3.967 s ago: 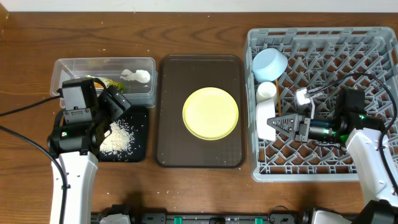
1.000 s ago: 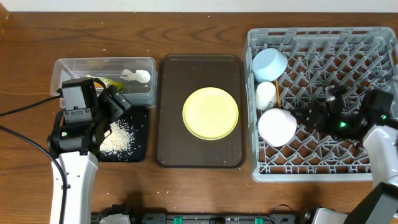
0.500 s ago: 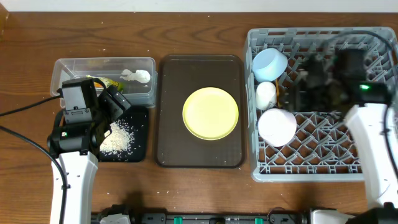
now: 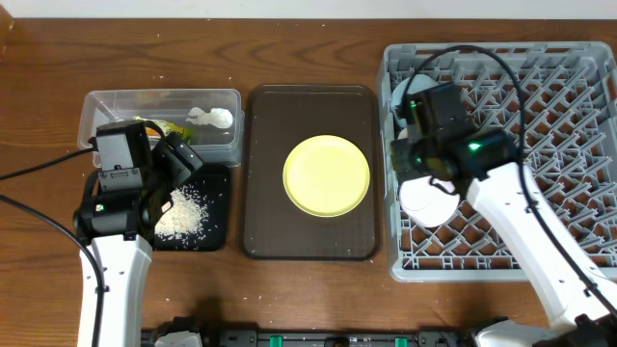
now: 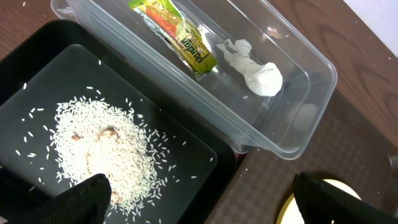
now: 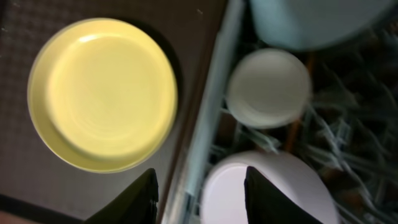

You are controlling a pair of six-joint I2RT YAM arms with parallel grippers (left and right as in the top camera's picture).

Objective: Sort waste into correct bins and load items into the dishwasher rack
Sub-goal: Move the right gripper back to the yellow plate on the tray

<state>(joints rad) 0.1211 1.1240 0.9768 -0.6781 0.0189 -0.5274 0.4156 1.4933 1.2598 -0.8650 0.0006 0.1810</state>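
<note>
The yellow plate point(image 4: 327, 174) point(image 6: 102, 93) lies on the dark brown tray. In the grey dishwasher rack point(image 4: 578, 58), along its left wall, sit the light blue bowl point(image 6: 305, 22), the small white cup point(image 6: 268, 88) and the pink-white bowl point(image 4: 429, 200) point(image 6: 273, 186). The chopsticks point(image 6: 293, 132) show as a thin wooden strip beside the cup. My right gripper point(image 4: 416, 162) point(image 6: 199, 199) hovers open above the rack's left wall, and nothing is between its fingers. My left gripper point(image 4: 181, 159) point(image 5: 208, 205) stands wide open over the rice point(image 5: 102, 152) in the black tray point(image 5: 186, 143).
The clear tub point(image 4: 96, 106) behind the black tray holds the snack wrapper point(image 5: 177, 37) and the crumpled tissue point(image 5: 252, 68). The brown serving tray point(image 4: 265, 116) lies between the bins and the rack. A few rice grains lie scattered in the black tray.
The right arm has swung from the rack's right side to its left wall, over the cup and the pink-white bowl, and its jaws have opened partway. The left arm has not moved.
</note>
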